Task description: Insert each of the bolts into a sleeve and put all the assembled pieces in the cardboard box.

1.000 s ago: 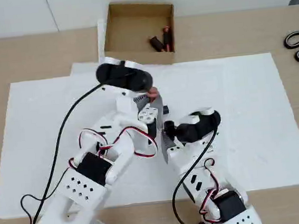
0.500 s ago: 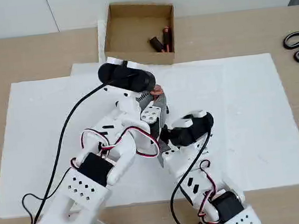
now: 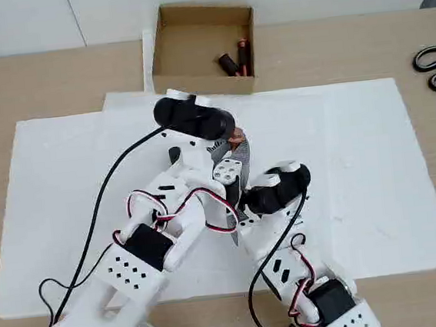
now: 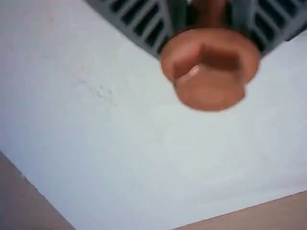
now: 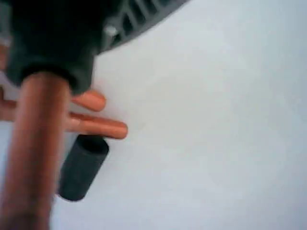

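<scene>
Cardboard box (image 3: 188,47) on wooden table (image 3: 40,80)

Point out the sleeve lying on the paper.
The sleeve beside the two loose bolts: it lies alone on the paper, while the other sleeve is up off it with a bolt through it.

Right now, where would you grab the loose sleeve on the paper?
Grip the loose sleeve across its round barrel at mid-length, coming straight down from above. It lies on its side on the paper, so its ends probably offer little purchase. Two bolts lie close by one end, while its long sides look free for the fingers.
</scene>
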